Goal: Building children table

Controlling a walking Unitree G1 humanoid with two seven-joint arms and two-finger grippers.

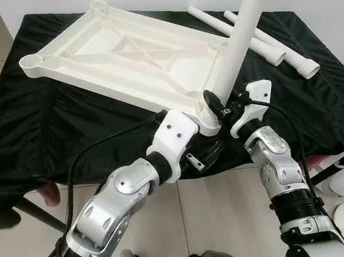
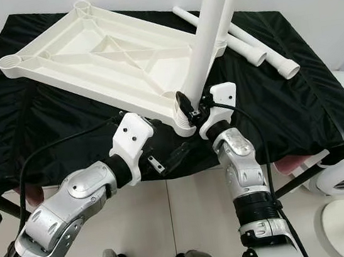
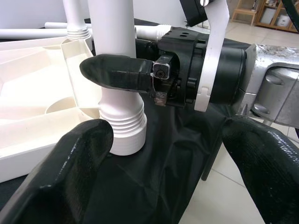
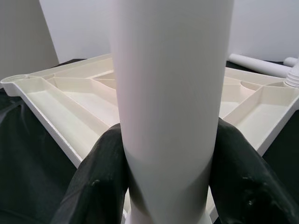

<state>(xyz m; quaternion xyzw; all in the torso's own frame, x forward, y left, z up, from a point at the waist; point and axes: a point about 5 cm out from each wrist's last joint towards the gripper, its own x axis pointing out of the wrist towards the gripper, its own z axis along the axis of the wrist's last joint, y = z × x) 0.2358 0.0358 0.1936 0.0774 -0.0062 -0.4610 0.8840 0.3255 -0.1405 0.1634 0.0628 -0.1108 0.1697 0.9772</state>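
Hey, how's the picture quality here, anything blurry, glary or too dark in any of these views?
Eye views: sharp, evenly lit, the tabletop bright on the black cloth. Left wrist view: its own fingers blurred up close, the right gripper and leg crisp. Right wrist view: the leg is soft and pale, the tabletop behind sharper. Nothing too dark.
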